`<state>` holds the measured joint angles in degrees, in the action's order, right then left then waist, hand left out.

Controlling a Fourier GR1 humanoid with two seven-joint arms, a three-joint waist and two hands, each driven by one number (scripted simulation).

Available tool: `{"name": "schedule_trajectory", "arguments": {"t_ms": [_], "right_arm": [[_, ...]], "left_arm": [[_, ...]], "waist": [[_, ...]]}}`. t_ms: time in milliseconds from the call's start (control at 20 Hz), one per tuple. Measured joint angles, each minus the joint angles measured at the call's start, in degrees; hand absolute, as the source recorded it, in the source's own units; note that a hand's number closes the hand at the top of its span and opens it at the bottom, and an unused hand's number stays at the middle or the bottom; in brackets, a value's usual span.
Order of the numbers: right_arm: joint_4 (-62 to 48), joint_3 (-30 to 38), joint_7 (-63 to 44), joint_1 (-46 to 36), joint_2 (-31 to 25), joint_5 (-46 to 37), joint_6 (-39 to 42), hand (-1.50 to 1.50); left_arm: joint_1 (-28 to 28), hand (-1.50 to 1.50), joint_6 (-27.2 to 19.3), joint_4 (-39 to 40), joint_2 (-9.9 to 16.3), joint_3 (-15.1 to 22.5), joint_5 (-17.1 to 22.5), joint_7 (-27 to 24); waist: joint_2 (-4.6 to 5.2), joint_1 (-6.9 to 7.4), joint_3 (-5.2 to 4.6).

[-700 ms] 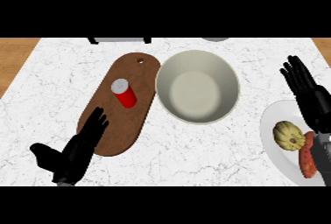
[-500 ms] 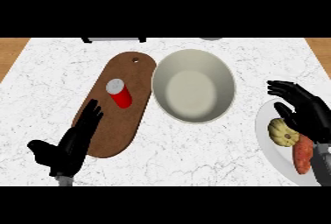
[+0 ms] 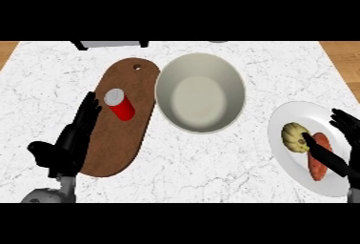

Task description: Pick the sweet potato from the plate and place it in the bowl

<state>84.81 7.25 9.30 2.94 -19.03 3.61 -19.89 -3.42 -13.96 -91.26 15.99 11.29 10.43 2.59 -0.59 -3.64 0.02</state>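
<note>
So the sweet potato (image 3: 320, 162) is on the white plate (image 3: 285, 125) at the right edge of the tabletop (image 3: 211, 178), just right of a yellowish squash-looking thing (image 3: 295, 137), and the right hand (image 3: 336, 159) is over it with fingers (image 3: 345, 125) spread open and nothing in them, thumb lying across the potato's left side, which looks to me like lining up a grab. Left of the plate, the empty bowl (image 3: 200, 93) is an easy drop target. Meanwhile the left hand (image 3: 70, 145) is held open at the near left beside the cutting board (image 3: 123, 128) with its red can (image 3: 121, 105), out of the way.
</note>
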Motion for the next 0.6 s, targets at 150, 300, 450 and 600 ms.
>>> {"name": "schedule_trajectory", "arguments": {"t_ms": [150,300,450,600], "right_arm": [[7.32,0.09,4.39,5.62,3.89,-1.75,-5.12,-1.5],[16.09,0.43,2.07,10.76,3.96,-4.65,-8.64,-1.5],[22.87,1.57,-6.31,14.27,1.05,-8.51,-10.47,-1.5],[29.42,2.7,-17.86,16.45,-2.79,-12.17,-10.36,-1.5]], "left_arm": [[-1.52,0.0,-0.42,1.01,-0.83,0.6,-1.09,0.32],[-3.76,0.0,-0.27,2.72,-1.57,0.5,-1.85,0.29],[-4.16,0.0,0.27,3.16,-1.76,0.51,-2.33,-0.1],[-3.88,0.0,0.15,1.94,-1.8,0.68,-2.81,0.79]], "waist": [[0.13,0.73,-0.04],[0.29,1.48,-0.08],[0.4,2.18,-0.13],[0.45,2.74,-0.17]]}}
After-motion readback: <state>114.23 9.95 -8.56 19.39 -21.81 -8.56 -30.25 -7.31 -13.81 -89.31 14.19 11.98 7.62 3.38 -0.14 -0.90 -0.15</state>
